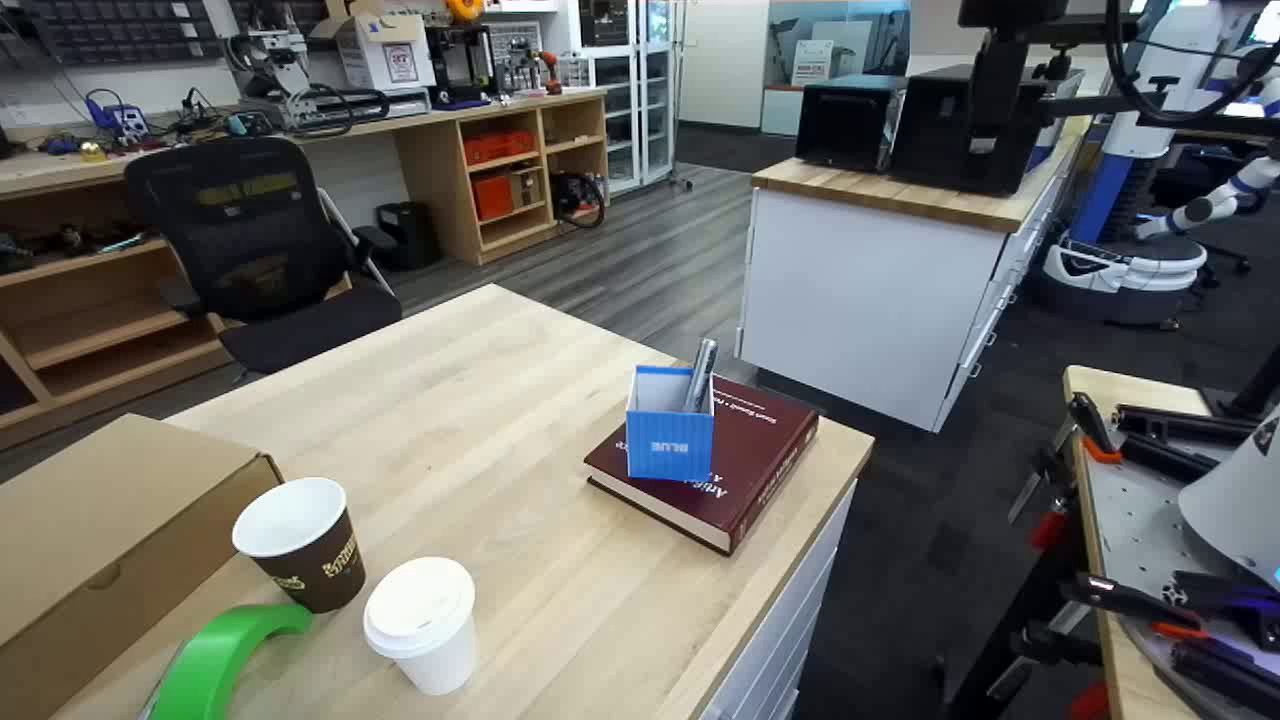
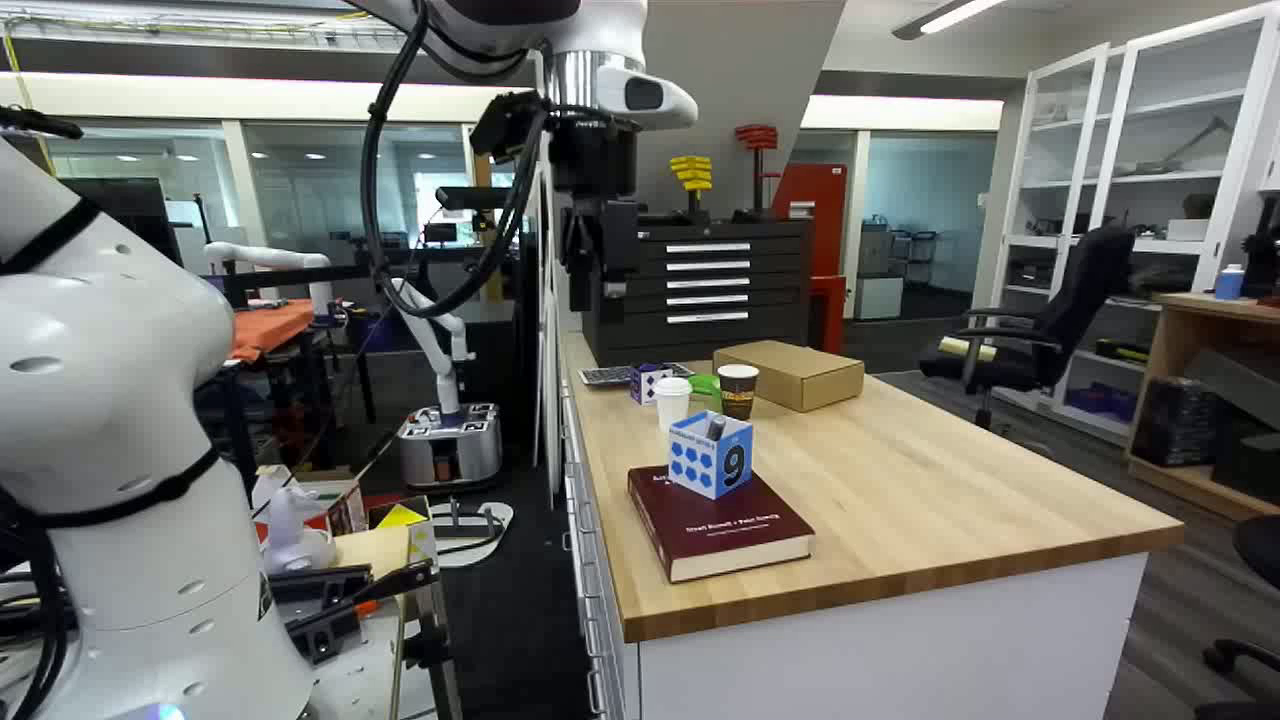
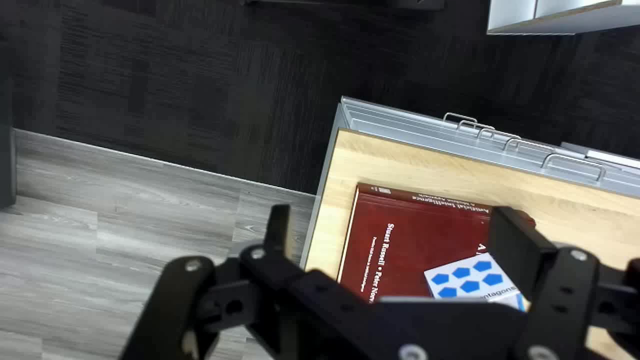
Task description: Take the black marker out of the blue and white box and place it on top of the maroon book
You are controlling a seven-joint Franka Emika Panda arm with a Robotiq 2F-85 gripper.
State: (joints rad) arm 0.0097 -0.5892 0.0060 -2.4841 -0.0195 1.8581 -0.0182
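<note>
Since nothing is gripped and the gripper (image 3: 392, 220) hangs high with its jaws spread wide, I read this as the approach. The black marker (image 1: 702, 375) is tilted inside the blue and white box (image 1: 670, 447), top end above the rim, box on the maroon book (image 2: 728, 530). Can't make the marker out in the wrist view, so I'd line up from both exterior views, turn to pinch across the shaft, mind the side wall it's near, then lift straight up; pulling sideways would probably drag the box. Lay it flat on bare cover, it may roll. Two edges of the table (image 1: 520, 400) are near the book; more room lies toward the white cup (image 1: 424, 625), well apart.
</note>
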